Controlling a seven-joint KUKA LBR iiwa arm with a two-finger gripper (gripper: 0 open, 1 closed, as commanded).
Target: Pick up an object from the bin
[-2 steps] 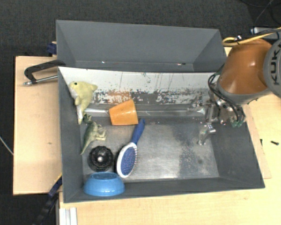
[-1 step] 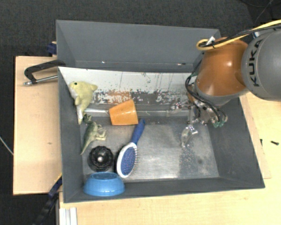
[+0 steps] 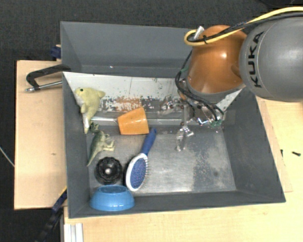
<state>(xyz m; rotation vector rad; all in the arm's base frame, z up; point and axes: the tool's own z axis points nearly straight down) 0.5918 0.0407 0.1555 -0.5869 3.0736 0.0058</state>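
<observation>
Scuffed grey metal bin (image 3: pixel 212 170); steel gripper (image 3: pixel 182 140) hangs mid-floor, grip state unreadable, smooth orange cup (image 3: pixel 133 122) at its nine o'clock.

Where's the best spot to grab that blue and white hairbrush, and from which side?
Take the blue and white plastic hairbrush by its slim blue handle, probably from above: the handle lies flat on bare floor, while the oval head is crowded beside the black round knob and blue plastic bowl.
</observation>
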